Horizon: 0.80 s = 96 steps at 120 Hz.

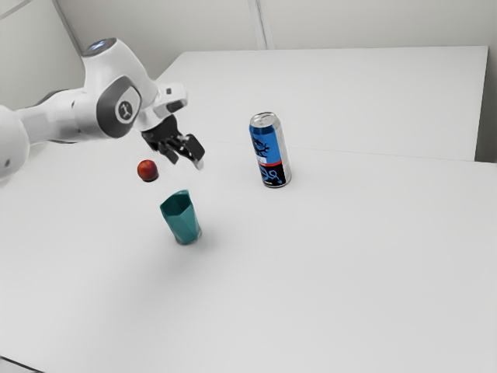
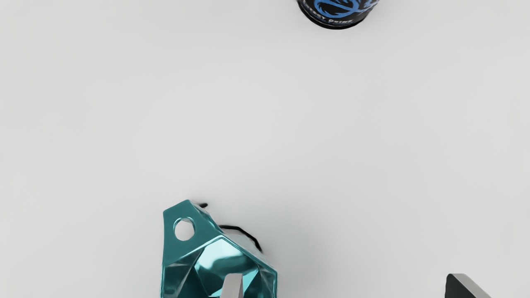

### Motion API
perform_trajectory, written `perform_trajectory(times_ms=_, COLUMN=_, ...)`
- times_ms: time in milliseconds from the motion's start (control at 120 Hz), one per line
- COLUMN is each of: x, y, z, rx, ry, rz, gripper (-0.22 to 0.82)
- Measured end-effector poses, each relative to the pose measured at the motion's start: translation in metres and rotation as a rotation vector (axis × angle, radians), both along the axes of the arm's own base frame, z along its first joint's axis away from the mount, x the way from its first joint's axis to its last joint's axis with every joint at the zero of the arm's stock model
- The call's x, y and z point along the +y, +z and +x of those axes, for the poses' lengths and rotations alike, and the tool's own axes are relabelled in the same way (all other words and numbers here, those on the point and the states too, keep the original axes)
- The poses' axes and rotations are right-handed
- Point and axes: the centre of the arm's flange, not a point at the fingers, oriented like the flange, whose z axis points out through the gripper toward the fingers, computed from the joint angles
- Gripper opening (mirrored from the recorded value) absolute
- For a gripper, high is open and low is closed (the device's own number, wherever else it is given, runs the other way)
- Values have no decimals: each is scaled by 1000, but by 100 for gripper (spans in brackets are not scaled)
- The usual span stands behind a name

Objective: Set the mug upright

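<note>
1. Checking ext. view 1st: the teal mug [image 1: 182,219] stands upright on the white table [image 1: 326,287], base down, mouth up. Gripper [image 1: 186,161] is above it, not touching, fingers apart, nothing held. So task's end pose is there; whether the arm [image 1: 85,113] put it so, can't tell. Step in hand, my guess: no righting req'd as it lies. Next move, if any, just calls for clearance, i.e. fingers kept off the rim so mug doesn't tip.
   - Surface: plain, matte, pale; thin seam [image 1: 334,151] running across behind the blue/black can [image 1: 270,151], which is upright too, toward ext. view's right of mug. Small red ball or fruit [image 1: 147,170] sits behind mug, toward ext. view's left.
   - Room: off-white wall [image 1: 373,23] at back w/ a pale vert. strip [image 1: 262,23]; v. little else.

2. Wrist view: looking down into mug's open mouth, handle w/ round hole at its side. Fingers [image 2: 234,286] wide apart = gripper open, empty; one overlaps the mouth in this line of sight, poss. risk of a knock if hand drops straight. Can's base is well apart from mug, bare tabletop btwn.
</note>
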Motion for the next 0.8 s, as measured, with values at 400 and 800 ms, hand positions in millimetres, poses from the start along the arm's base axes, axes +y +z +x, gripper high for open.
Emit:
perform_trajectory(times_ms=400, x=-24, y=136, z=-9, rx=59, ry=-68, rz=20, gripper=59)
perform_trajectory(times_ms=800, x=16, y=140, z=-18, rx=127, ry=1, rz=26, gripper=60)
